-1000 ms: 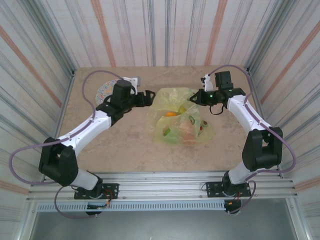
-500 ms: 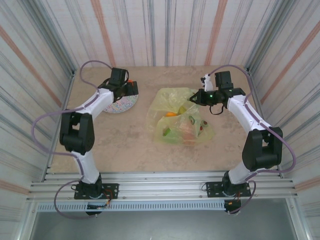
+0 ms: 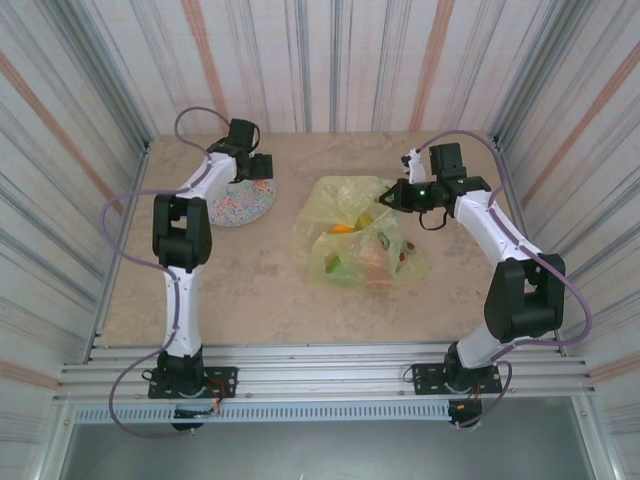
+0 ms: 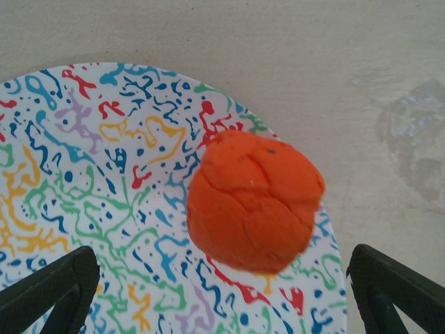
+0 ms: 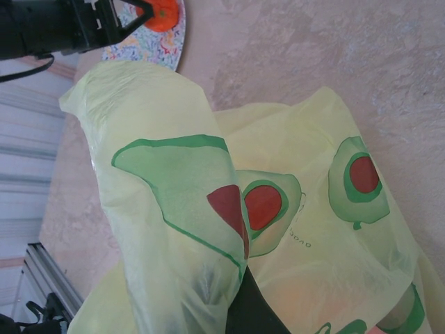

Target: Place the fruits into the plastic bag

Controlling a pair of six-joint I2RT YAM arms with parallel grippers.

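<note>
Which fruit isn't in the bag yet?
The orange fruit on the speckled plate, under the open left gripper; the other fruits lie inside the yellow bag.

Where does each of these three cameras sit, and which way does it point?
Top external: above and behind the bases, looking down at the table; both arms show whole.
Left wrist: on the left arm, facing down at an orange fruit on the plate; its open fingertips sit in the bottom corners.
Right wrist: on the right arm, facing across the plastic bag; one dark finger shows.
Shared: right wrist also catches that fruit and plate.
</note>
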